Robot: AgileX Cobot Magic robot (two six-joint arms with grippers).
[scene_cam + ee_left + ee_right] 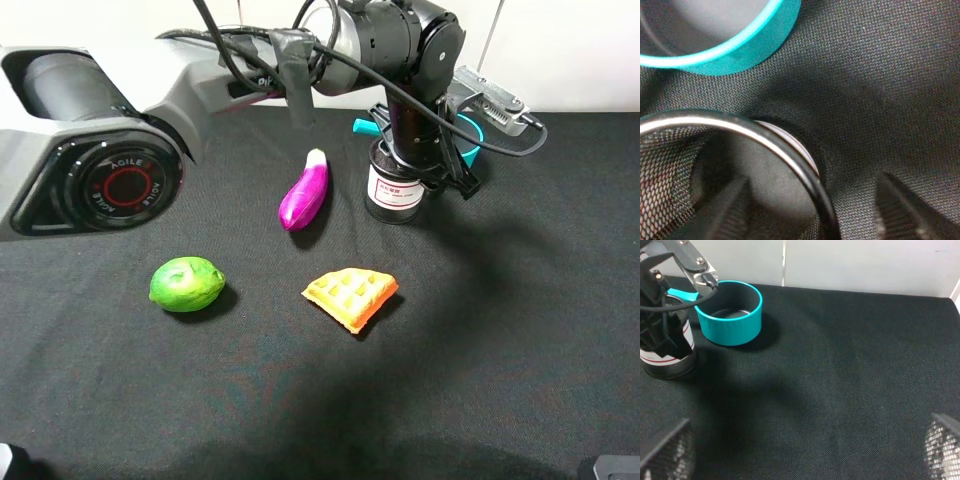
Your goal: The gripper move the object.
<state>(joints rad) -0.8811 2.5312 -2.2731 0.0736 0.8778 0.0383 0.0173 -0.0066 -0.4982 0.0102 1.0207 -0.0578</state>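
Note:
The object [394,192], a small black mesh cup with a white label, stands upright on the black cloth right of the middle at the back. My left gripper [421,163] comes down on its far-right rim. In the left wrist view, one of the fingers [722,210] is inside the cup [765,136] and the other is outside. They stand apart from the wall between them, so the gripper [812,212] is open. The right wrist view has the cup [667,357] far off, and my right gripper [802,452] stands wide open with nothing between its fingers.
A teal saucepan [470,141] sits just behind the cup [732,315]. A purple eggplant [303,192] lies left of the cup. A green lime [186,284] and a waffle piece [351,295] lie nearer the front. The left arm crosses the back of the table.

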